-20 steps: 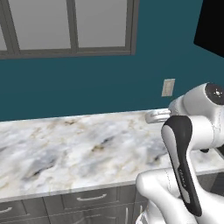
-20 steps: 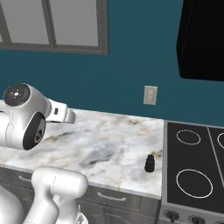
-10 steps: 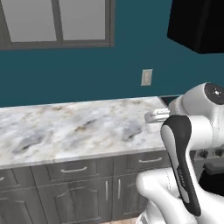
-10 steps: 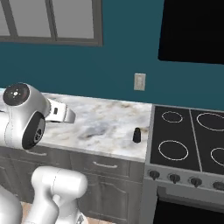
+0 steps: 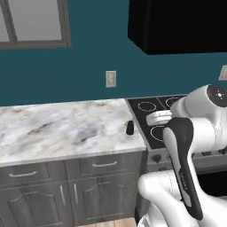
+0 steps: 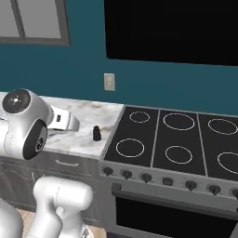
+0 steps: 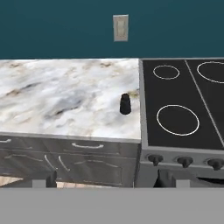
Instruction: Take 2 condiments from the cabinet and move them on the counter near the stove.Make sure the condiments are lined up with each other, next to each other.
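A squat black condiment stands upright on the marble counter, close to its right end and just left of the black stove. My gripper is open, its two dark tips far apart with nothing between them. It looks at the condiment from the front, well short of it. In the right base view my white wrist hangs over the counter to the left of the condiment. The cabinet is out of view.
A wall outlet sits on the teal wall behind the counter. A black box hangs over the stove. A grey-framed window is at upper left. Grey drawers and stove knobs face me.
The whole picture has shifted: the base has driven to the right, so the stove now shows wide and the counter's right end is close. The black condiment stays put on the counter.
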